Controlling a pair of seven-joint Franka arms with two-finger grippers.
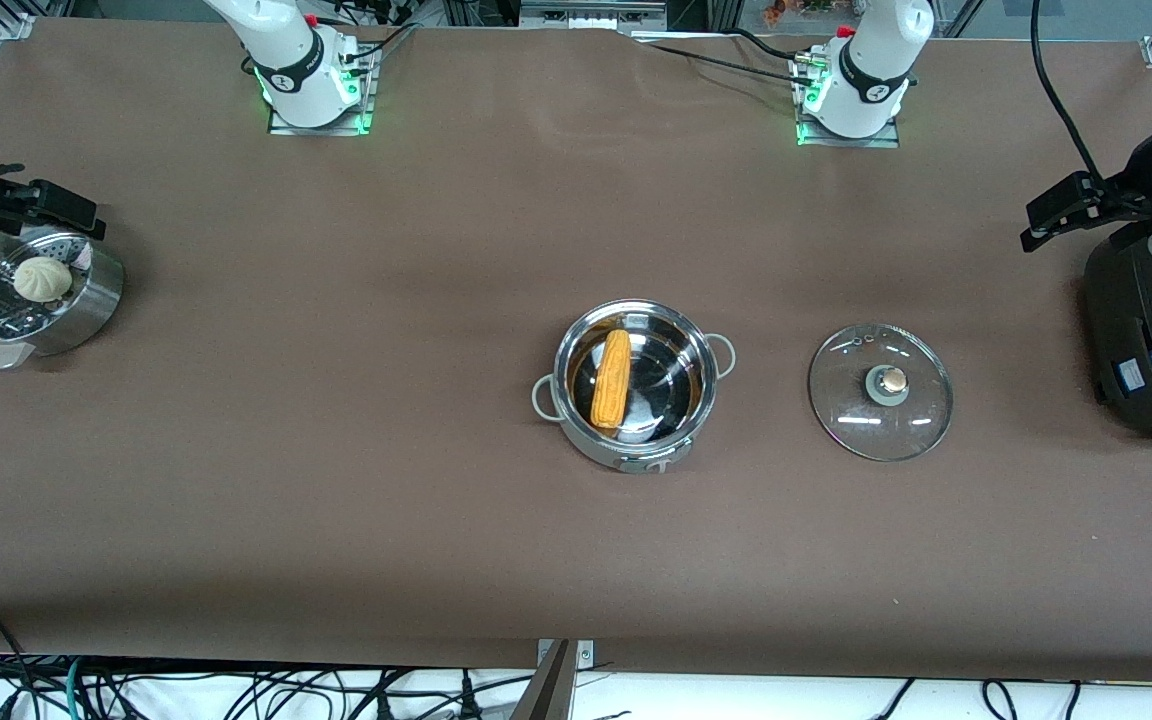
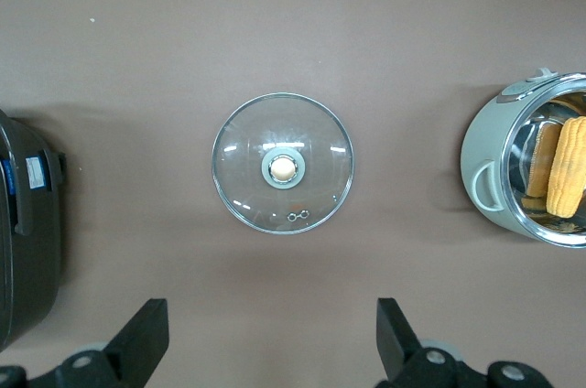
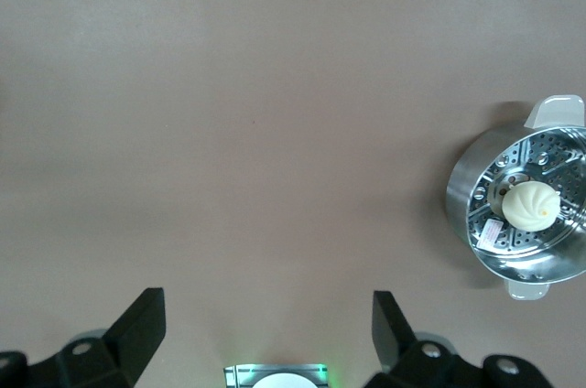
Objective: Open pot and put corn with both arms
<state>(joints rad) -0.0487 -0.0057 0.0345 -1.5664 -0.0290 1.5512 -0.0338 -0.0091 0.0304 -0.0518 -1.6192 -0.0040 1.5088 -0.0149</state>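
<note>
The steel pot (image 1: 636, 385) stands open in the middle of the table, with the yellow-orange corn (image 1: 611, 378) lying inside it. The pot (image 2: 513, 173) and the corn (image 2: 568, 167) also show in the left wrist view. The glass lid (image 1: 880, 391) lies flat on the table beside the pot, toward the left arm's end, knob up; it also shows in the left wrist view (image 2: 283, 165). My left gripper (image 1: 1048, 215) is open and empty, raised beside the black cooker; its fingers (image 2: 142, 338) are wide apart. My right gripper (image 1: 71, 212) is open and empty, raised over bare table to the side of the steamer; its fingers (image 3: 142, 324) are wide apart.
A steel steamer (image 1: 86, 305) with a white bun (image 1: 42, 279) stands at the right arm's end of the table; it also shows in the right wrist view (image 3: 467, 196). A big black cooker (image 1: 1151, 330) stands at the left arm's end. The right arm's base (image 3: 275, 376) shows lit green.
</note>
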